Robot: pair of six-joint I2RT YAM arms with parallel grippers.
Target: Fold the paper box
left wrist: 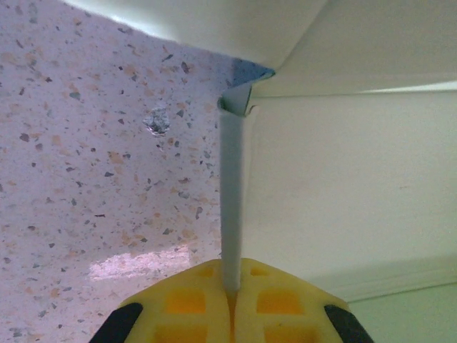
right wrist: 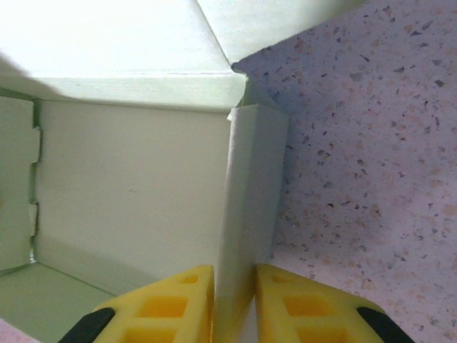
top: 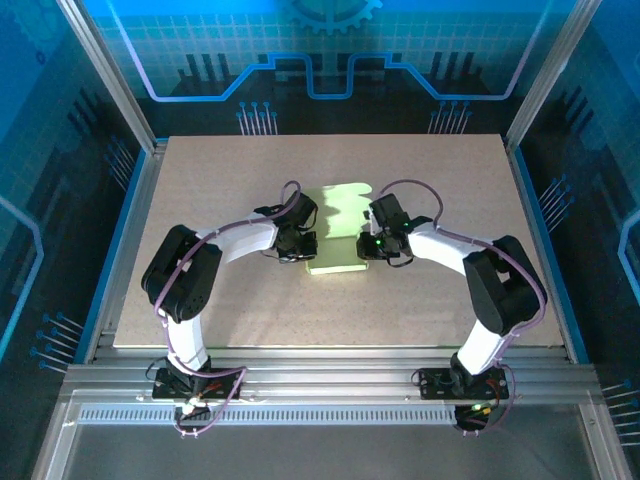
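Note:
The paper box (top: 338, 232) is pale lime-green card lying half-formed in the middle of the table, between the two arms. My left gripper (top: 297, 246) is at its left side, and its yellow fingers (left wrist: 200, 300) are shut on the upright left wall (left wrist: 232, 193) of the paper box, seen edge-on. My right gripper (top: 372, 246) is at the right side, with yellow fingers (right wrist: 171, 304) closing on the raised right wall (right wrist: 250, 214). The box floor (right wrist: 128, 186) and a back flap (right wrist: 121, 43) show inside.
The speckled beige tabletop (top: 220, 302) spreads all round the box. Metal rails (top: 320, 385) run along the near edge, with the arm bases bolted there. Blue enclosure walls (top: 60, 150) stand at the sides and back.

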